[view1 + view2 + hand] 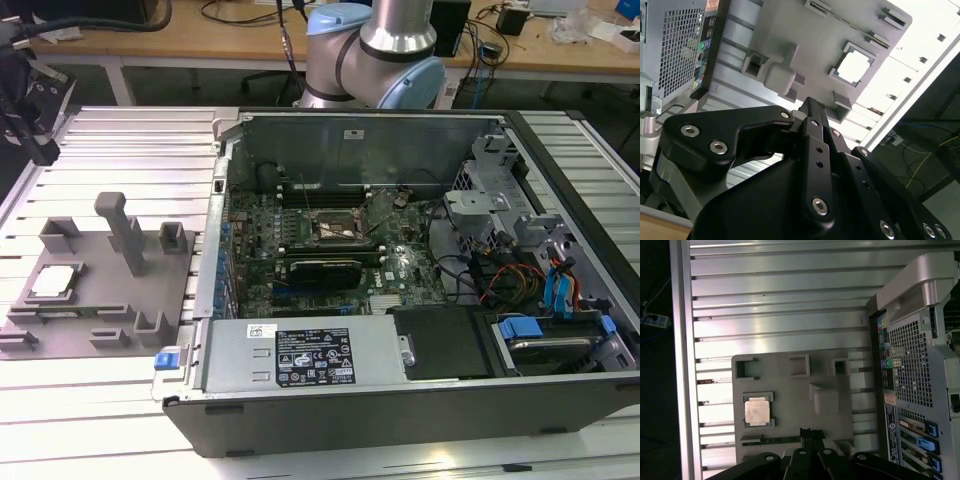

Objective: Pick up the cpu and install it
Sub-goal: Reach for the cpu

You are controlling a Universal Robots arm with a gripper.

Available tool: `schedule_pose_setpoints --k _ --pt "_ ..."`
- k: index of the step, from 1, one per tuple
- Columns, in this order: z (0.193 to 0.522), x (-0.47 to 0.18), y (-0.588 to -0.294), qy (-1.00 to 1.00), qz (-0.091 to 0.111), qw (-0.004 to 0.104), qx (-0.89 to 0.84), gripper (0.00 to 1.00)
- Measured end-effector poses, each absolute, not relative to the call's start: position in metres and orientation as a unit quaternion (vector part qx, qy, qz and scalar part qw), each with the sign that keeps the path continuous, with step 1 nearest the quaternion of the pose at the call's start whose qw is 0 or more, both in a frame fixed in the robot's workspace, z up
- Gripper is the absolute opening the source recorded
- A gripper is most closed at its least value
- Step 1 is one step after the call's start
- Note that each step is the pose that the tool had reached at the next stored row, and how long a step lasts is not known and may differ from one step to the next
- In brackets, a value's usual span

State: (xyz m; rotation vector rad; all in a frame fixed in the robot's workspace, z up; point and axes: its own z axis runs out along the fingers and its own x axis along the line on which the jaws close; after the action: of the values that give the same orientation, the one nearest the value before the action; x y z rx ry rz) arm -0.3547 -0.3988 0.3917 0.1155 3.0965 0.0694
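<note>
From where I stand the job looks to be at its very start: the cpu [55,283] has not been lifted. It lies flat, pale metal face up, in a shallow square recess of the grey tray [95,290], close to the tray's edge farthest from the computer case [400,405]. The tray rests on the ribbed metal table [130,150], just beside the opened case. Inside the case, near the middle of the board, the socket [335,228] shows as a dark square frame with nothing seated in it, as far as I can judge. In both wrist views the gripper [809,102] hangs over the tray, well above it, and touches nothing. The chip sits apart from the line of its tips. Its black fingers [806,433] look pressed together with nothing between them, though the angle is awkward and I would not swear there is no sliver of a gap. So I take the step in hand to be the approach for the pick. To my eye, the grasp calls for the jaws to part wide enough to span the chip. They would also need to be centred over the recess and square to its sides. The recess's raised rim leaves little room, and a thin flat part gives only its edges to hold.
</note>
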Motion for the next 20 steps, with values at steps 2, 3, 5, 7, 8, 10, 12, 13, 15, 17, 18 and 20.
schedule_pose_setpoints --k 2,3,5,7,8,10,12,13,15,17,18,20 --pt "0.389 -0.358 -0.399 0.999 0.022 0.021 0.037 0.11" --pt "0.387 -0.36 -0.399 0.999 0.022 0.021 0.037 0.11" --pt "0.383 -0.363 -0.399 0.999 0.022 0.021 0.037 0.11" --pt "0.38 -0.365 -0.399 0.999 0.022 0.021 0.037 0.11" --pt "0.379 -0.365 -0.399 0.999 0.022 0.021 0.037 0.11" --pt "0.378 -0.366 -0.399 0.999 0.022 0.021 0.037 0.11" --pt "0.376 -0.367 -0.399 0.999 0.022 0.021 0.037 0.11" --pt "0.375 -0.368 -0.399 0.999 0.022 0.021 0.037 0.11" --pt "0.374 -0.369 -0.399 0.999 0.022 0.021 0.037 0.11" --pt "0.371 -0.371 -0.399 0.999 0.022 0.021 0.037 0.11" --pt "0.37 -0.372 -0.399 0.999 0.022 0.021 0.037 0.11" --pt "0.368 -0.373 -0.399 0.999 0.022 0.021 0.037 0.11"
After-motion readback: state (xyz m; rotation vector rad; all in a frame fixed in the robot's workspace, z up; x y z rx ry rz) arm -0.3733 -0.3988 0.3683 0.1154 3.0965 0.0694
